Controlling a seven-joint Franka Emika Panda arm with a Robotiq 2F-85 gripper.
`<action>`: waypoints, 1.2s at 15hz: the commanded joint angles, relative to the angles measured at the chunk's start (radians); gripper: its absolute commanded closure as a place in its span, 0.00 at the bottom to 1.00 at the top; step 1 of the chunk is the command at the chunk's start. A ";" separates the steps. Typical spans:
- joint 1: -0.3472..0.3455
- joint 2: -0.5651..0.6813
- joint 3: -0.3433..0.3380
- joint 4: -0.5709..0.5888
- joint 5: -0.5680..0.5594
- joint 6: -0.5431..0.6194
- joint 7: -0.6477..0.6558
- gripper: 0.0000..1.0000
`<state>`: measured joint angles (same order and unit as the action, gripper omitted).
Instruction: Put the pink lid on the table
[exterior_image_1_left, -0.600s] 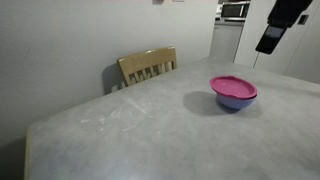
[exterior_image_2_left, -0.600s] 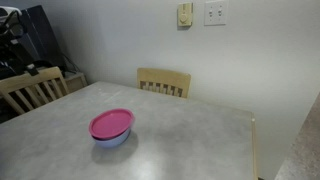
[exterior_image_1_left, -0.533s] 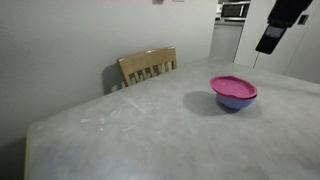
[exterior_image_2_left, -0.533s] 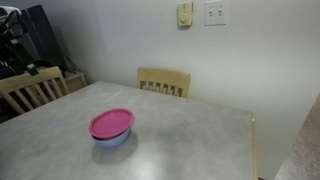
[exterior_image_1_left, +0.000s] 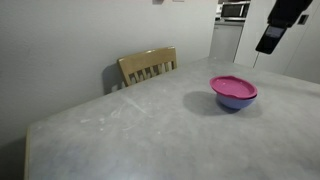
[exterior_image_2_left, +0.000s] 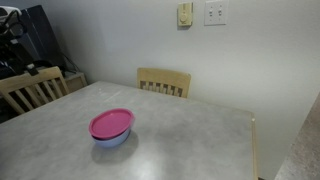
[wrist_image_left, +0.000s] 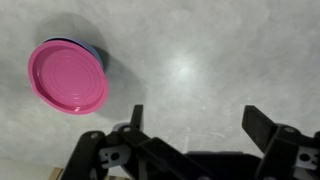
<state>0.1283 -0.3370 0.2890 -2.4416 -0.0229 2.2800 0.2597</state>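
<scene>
The pink lid (exterior_image_1_left: 233, 86) lies on top of the blue-lavender bowl (exterior_image_1_left: 235, 100), which stands on the light-grey table (exterior_image_1_left: 140, 130). Lid and bowl also show in an exterior view (exterior_image_2_left: 111, 124) and at the upper left of the wrist view (wrist_image_left: 68, 77). My gripper (exterior_image_1_left: 270, 40) hangs high above the table, up and to the side of the bowl. In the wrist view its two fingers (wrist_image_left: 200, 118) are wide apart with only bare tabletop between them. It is open and empty.
A wooden slat-back chair (exterior_image_1_left: 148, 66) stands at the table's far edge; it also shows in an exterior view (exterior_image_2_left: 163, 82). Another chair (exterior_image_2_left: 30, 88) stands at another side. A wall with a light switch (exterior_image_2_left: 215, 13) is behind the table.
</scene>
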 joint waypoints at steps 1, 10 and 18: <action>0.000 0.044 -0.022 0.022 -0.025 0.006 -0.006 0.00; -0.066 0.164 -0.225 -0.074 0.055 0.275 -0.124 0.00; -0.115 0.432 -0.272 -0.035 0.039 0.423 -0.092 0.00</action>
<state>0.0149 0.0006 0.0212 -2.5218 -0.0041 2.6640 0.1728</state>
